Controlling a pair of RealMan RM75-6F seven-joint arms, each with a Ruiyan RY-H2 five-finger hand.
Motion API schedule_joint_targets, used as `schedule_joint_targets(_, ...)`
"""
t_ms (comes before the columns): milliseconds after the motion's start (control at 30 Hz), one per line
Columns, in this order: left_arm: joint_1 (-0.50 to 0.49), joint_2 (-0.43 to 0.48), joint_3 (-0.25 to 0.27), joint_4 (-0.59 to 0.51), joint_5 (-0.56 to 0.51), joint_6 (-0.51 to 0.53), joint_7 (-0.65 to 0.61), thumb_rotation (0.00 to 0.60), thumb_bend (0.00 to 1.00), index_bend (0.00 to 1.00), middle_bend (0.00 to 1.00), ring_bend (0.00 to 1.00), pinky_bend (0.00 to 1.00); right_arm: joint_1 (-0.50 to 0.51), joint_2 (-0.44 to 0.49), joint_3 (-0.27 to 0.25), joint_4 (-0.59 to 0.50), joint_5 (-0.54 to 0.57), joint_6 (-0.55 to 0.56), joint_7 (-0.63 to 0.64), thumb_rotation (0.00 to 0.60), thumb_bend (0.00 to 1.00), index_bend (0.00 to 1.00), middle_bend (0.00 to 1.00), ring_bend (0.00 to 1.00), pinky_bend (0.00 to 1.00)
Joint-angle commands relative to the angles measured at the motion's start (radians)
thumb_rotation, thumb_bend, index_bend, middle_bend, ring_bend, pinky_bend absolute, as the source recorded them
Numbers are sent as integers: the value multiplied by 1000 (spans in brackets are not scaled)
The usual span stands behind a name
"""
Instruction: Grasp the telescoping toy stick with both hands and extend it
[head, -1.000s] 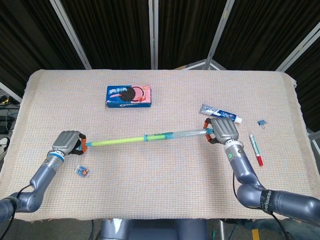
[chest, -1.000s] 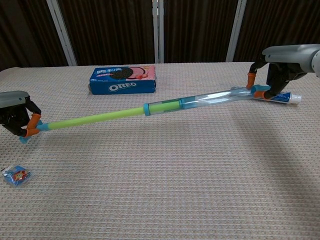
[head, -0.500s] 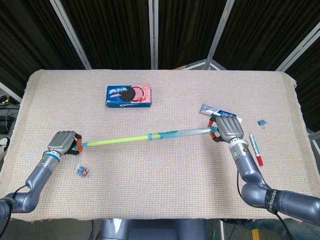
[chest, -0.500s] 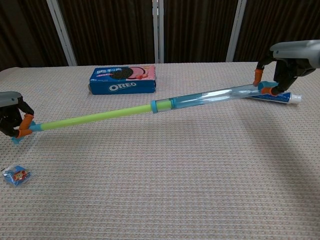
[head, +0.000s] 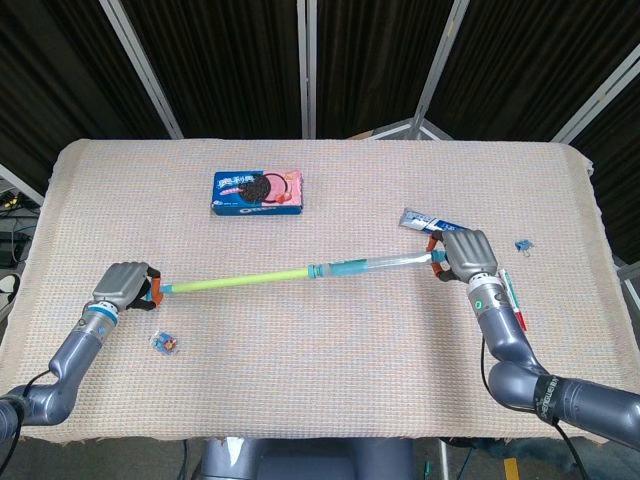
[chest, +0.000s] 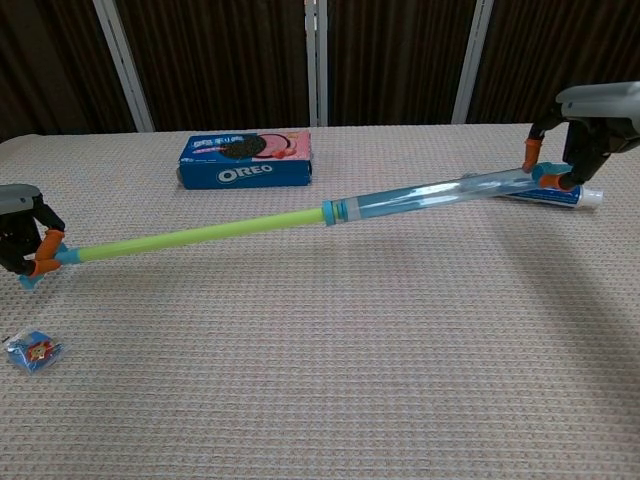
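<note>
The telescoping toy stick (head: 290, 274) (chest: 250, 227) stretches across the table, a thin lime-green section on the left and a clear blue tube on the right, joined by a teal collar. My left hand (head: 124, 286) (chest: 22, 237) grips its teal left end above the cloth. My right hand (head: 466, 254) (chest: 590, 125) holds the teal right end, raised slightly higher. The stick hangs off the table between both hands.
An Oreo box (head: 258, 192) (chest: 246, 160) lies at the back centre. A toothpaste tube (head: 425, 220) (chest: 555, 194) lies under the right hand. A red marker (head: 514, 305) and a small blue clip (head: 522, 245) sit at right. A small blue wrapper (head: 165, 343) (chest: 33, 350) lies near the left hand.
Both hands have moved apart, the right further right and the left further left. The stick has lengthened, and its teal collar has shifted to the right.
</note>
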Motion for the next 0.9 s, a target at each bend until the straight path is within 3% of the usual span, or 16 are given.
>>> schedule_joint_targets(33,0,0,-1,0,1,1,1,600,475,680,934,884,1000,-1,1,1,3,-1,-2,2,600,428,637,1000,1000,1000)
schedule_joint_targets(133,1,-3,-4,0,4,5,-2,600,470,657,934,884,1000,-3,3,1,4,-3,-6,5,600,424,617,1000,1000,1000)
schedule_joint_targets(200,2,-6,-4,0,7,4,-7,600,450,575,934,884,1000,-5,5,2,1,-8,-14,15,600,406,515,1000,1000,1000)
schedule_joint_targets(267,3,-6,-5,2,12,1,-16,600,343,379,934,884,1000,-9,8,1,0,-22,-27,27,600,329,333,1000,1000,1000)
schedule_joint_targets(333,5,-7,-6,4,15,-1,-26,600,118,83,934,883,1000,-10,10,-3,2,-34,-32,31,600,162,122,1000,1000,1000)
schedule_joint_targets(367,6,-7,-8,4,17,0,-31,600,62,23,934,883,1000,-11,10,-4,3,-37,-33,31,600,84,53,1000,1000,1000)
schedule_joint_targets(433,9,-5,-11,4,25,4,-47,600,1,0,934,883,1000,-13,10,-8,3,-46,-32,31,600,5,0,1000,1000,1000)
schedule_joint_targets(700,53,29,-33,-27,89,101,-129,600,0,0,881,849,984,-65,20,-11,-24,-165,61,77,600,0,0,976,1000,1000)
schedule_joint_targets(767,81,49,-43,-47,129,173,-171,600,0,0,777,762,905,-105,34,-16,-34,-249,120,123,600,0,0,940,999,1000)
schedule_joint_targets(800,99,58,-49,-54,151,220,-193,600,0,0,661,658,798,-128,40,-17,-34,-294,157,153,600,0,0,900,985,1000)
schedule_joint_targets(867,160,79,-61,-66,207,374,-238,600,0,0,376,373,525,-203,57,-19,-16,-424,282,263,600,0,0,794,901,978)
schedule_joint_targets(900,203,89,-55,-78,237,464,-246,600,0,0,195,188,339,-250,65,-32,4,-510,352,348,600,0,0,701,807,907)
